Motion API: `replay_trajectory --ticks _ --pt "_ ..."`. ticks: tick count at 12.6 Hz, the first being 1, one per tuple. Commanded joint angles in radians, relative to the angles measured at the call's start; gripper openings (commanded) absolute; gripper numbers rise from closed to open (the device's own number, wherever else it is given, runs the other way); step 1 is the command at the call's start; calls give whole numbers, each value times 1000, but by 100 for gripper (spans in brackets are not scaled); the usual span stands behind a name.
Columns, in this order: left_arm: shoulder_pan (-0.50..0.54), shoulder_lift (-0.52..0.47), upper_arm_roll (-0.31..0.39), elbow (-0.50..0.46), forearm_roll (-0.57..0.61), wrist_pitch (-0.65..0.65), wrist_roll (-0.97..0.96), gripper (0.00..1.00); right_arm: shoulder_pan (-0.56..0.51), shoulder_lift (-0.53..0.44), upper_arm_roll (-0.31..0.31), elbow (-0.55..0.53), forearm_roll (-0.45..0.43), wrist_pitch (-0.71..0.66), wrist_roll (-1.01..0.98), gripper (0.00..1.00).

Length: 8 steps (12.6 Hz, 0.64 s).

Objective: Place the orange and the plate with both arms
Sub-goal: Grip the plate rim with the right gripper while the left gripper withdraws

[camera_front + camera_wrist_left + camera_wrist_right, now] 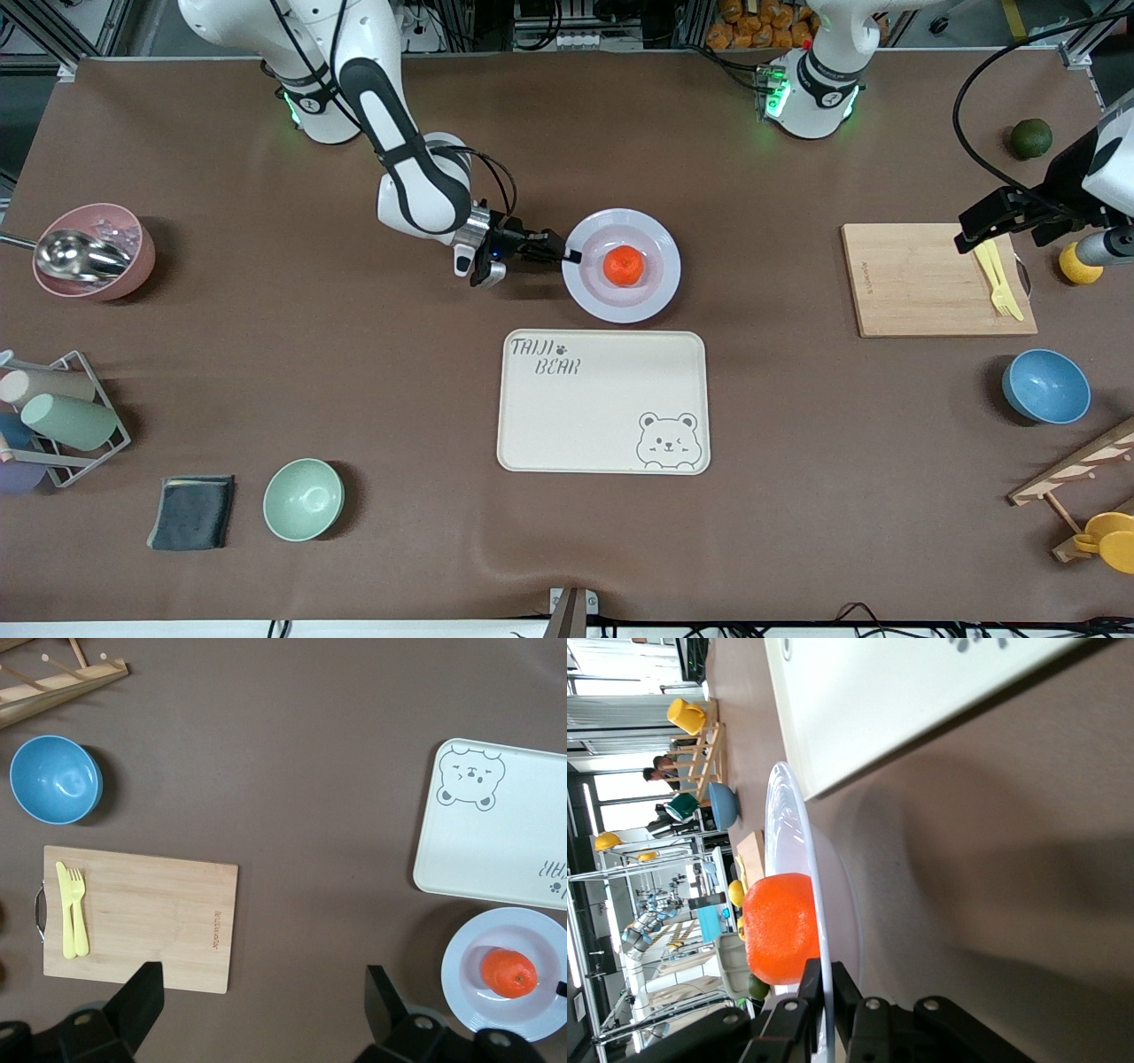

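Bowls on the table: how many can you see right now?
3. A pink bowl with a metal scoop, at the right arm's end; a green bowl beside the dark cloth; a blue bowl, at the left arm's end.

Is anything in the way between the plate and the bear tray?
Nothing visible. The plate, with the orange on it and the right gripper shut on its rim, sits just farther from the camera than the bear tray, only bare table between.
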Motion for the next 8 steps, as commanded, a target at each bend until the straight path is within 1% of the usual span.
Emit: replay_trajectory --ticks 1,3,4,5,8 --pt "15 -17 -13 -24 -19 -2 -7 100 -60 -25 2 -8 28 -40 4 0" --pt "16 -18 -13 -21 -18 -2 -7 100 -113 -12 2 41 26 -51 10 0" --pt "13 -17 -13 -17 -15 -1 -7 100 -120 1 1 82 26 -42 44 0" --pt "13 -15 -15 -17 -13 1 -7 100 -122 25 -2 124 25 -38 90 0" --pt "10 -8 -15 -16 -10 7 -8 100 -143 122 -3 245 25 -22 101 0"
